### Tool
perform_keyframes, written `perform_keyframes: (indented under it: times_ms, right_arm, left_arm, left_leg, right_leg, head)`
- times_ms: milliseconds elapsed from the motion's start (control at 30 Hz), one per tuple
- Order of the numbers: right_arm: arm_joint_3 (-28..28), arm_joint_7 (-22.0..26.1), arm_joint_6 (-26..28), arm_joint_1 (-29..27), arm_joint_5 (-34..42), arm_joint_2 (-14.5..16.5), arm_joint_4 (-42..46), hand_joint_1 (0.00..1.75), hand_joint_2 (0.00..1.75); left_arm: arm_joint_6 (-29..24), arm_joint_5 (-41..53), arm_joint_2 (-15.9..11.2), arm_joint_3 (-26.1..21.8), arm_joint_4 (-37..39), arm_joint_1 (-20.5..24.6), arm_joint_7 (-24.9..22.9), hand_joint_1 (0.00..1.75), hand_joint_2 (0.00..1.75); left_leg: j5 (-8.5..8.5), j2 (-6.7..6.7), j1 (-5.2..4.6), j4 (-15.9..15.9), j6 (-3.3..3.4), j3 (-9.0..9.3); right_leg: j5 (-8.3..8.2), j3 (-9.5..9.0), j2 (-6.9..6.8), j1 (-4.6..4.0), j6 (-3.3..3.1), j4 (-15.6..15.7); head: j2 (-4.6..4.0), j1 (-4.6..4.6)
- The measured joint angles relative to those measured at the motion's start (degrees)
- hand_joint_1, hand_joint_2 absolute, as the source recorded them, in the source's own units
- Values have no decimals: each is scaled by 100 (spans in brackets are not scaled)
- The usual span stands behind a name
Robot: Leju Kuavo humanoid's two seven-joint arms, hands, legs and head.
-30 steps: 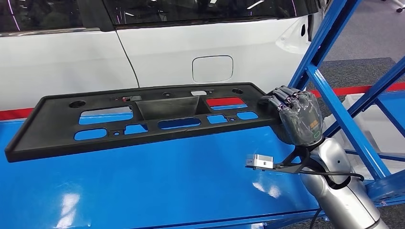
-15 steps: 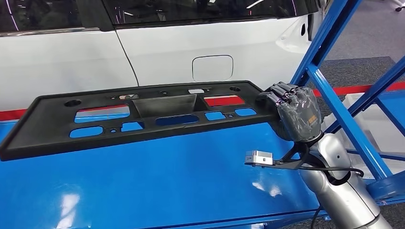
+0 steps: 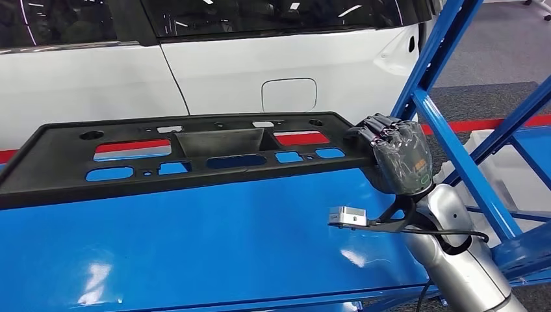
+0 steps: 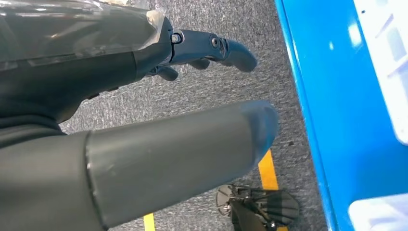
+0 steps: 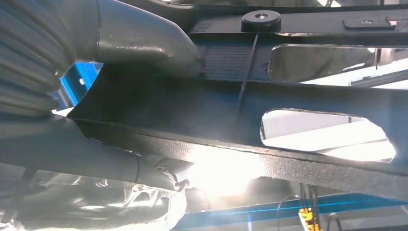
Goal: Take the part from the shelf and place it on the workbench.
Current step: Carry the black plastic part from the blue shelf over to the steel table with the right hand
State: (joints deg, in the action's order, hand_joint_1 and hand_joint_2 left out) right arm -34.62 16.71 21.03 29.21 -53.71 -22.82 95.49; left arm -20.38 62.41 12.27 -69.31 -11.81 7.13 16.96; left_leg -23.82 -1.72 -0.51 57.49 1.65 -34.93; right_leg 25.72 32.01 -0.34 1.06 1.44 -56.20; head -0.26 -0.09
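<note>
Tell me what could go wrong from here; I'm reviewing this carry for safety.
1. The right hand grips the long black part by one end alone; the far end could sag or twist loose.
2. The part hangs close to the white car; a swing might hit it.
3. The blue frame stands right beside the hand and could catch it.

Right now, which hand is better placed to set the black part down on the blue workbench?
The right hand: it grips one end of the black part above the workbench. The left hand hangs over the floor.
</note>
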Motion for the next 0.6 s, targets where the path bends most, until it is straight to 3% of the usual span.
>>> perform_keyframes:
  times_ms: [33,100,167,200,233,267,333,367,400,433,500,533,600]
  right_arm:
    - [-1,-7,-13,9,-3,13,0,175,175]
    - [1,-14,-48,27,-16,27,0,175,175]
    - [7,-23,-69,34,-30,25,-3,175,175]
    - [8,-28,-73,33,-36,22,-5,175,175]
    - [7,-31,-75,32,-42,20,-9,175,175]
    - [7,-33,-77,31,-50,16,-11,175,175]
    - [13,-43,-81,31,-67,9,-13,175,175]
    - [15,-49,-85,30,-75,4,-13,175,175]
    - [19,-55,-88,29,-81,-1,-13,175,175]
    - [22,-60,-92,27,-86,-7,-13,175,175]
    - [23,-64,-97,24,-90,-20,-13,175,175]
    - [25,-65,-98,21,-89,-30,-14,175,175]
    - [26,-68,-99,18,-92,-48,-14,175,175]
  left_arm:
    - [-1,-1,-5,0,1,0,0,0,0]
    - [-1,-1,-17,-1,1,-7,0,0,0]
    - [1,-1,-23,-2,1,-21,-1,0,0]
    - [1,-1,-30,-2,1,-27,-1,0,0]
    - [1,-2,-37,-2,1,-30,-1,0,0]
    - [1,-3,-44,-1,1,-30,-1,0,0]
    - [11,-7,-40,-1,7,-21,-1,0,0]
    - [21,-8,-38,0,13,-19,-1,0,0]
    - [31,-8,-37,0,19,-17,-2,0,0]
    - [39,-8,-38,0,25,-17,-2,0,0]
    - [40,-8,-53,0,25,-16,-2,0,0]
    - [40,-8,-55,0,25,-13,-2,0,0]
    - [39,-8,-57,0,25,-12,-2,0,0]
  left_leg:
    - [-111,11,5,105,-28,-61]
    - [-559,53,50,625,-88,-266]
    - [-978,89,140,1300,-184,-467]
    - [-1038,107,199,1482,-245,-484]
    - [-982,128,260,1466,-313,-403]
    - [-843,151,328,1231,-389,-209]
    - [-636,150,424,522,-551,267]
    - [-595,122,431,304,-572,395]
    - [-621,89,413,219,-548,430]
    - [-631,57,368,267,-471,385]
    - [-607,59,327,279,-295,311]
    - [-563,66,311,275,-213,275]
    - [-471,85,282,263,-75,191]
  right_leg:
    - [-47,11,-22,50,-56,39]
    - [-135,47,-81,117,-133,86]
    - [-207,143,-121,128,-115,84]
    - [-244,195,-129,146,-78,79]
    - [-278,248,-130,180,-35,65]
    - [-306,304,-127,226,5,35]
    - [-332,435,-109,276,129,-86]
    - [-341,489,-94,265,202,-150]
    - [-356,532,-76,242,279,-196]
    - [-389,556,-59,205,353,-197]
    - [-439,584,-45,224,462,-169]
    - [-379,625,-42,231,473,-219]
    - [-18,836,-39,238,402,-709]
  head:
    - [0,-25]
    - [0,-70]
    - [0,-87]
    - [0,-84]
    - [0,-80]
    - [0,-81]
    - [1,-114]
    - [1,-131]
    - [1,-148]
    - [2,-146]
    - [2,-99]
    - [2,-66]
    - [1,3]
